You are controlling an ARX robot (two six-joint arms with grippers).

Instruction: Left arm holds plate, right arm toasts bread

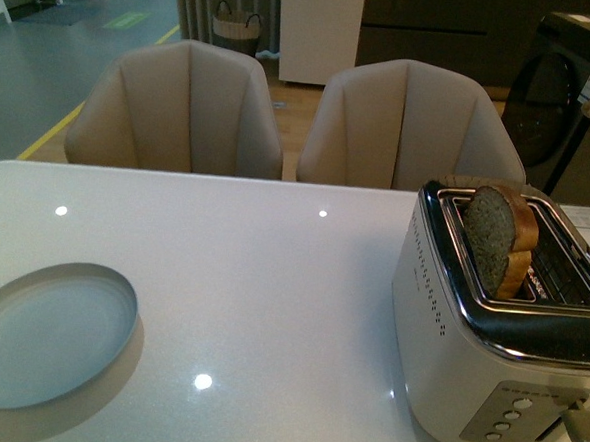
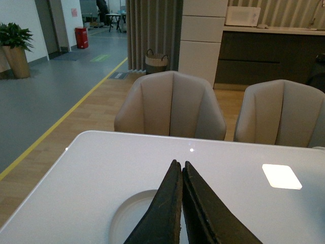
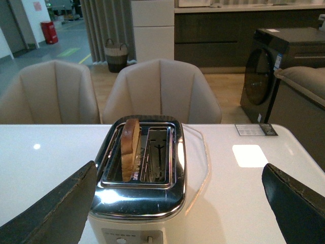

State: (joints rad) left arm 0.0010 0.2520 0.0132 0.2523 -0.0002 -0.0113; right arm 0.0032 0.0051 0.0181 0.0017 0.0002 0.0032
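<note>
Bread (image 1: 501, 244) is seen standing up in one slot of the toaster (image 1: 487, 353), with its top half sticking out, at the right side of the worktop (image 1: 271, 280). In the right wrist view the bread (image 3: 131, 147) is shown edge on, so its long side is lined up with the slot, and the slot next to it is bare. The right tool (image 3: 177, 203) is held wide apart, with one dark tip seen on each side of the toaster (image 3: 139, 188), and nothing is gripped in it. The bread is found straight ahead of this tool and a little lower, so the right arm is judged to be the nearer one for the bread. The plate (image 1: 47, 336) is laid flat at the left side of the worktop, well apart from the toaster. In the left wrist view the left tool (image 2: 181, 168) is seen pressed shut with its two tips together, nothing is gripped, and the plate (image 2: 129, 218) is partly hidden just under it. The left arm is judged to be the nearer one for the plate. The plate is not yet held, so the task is thought to be at an early step
</note>
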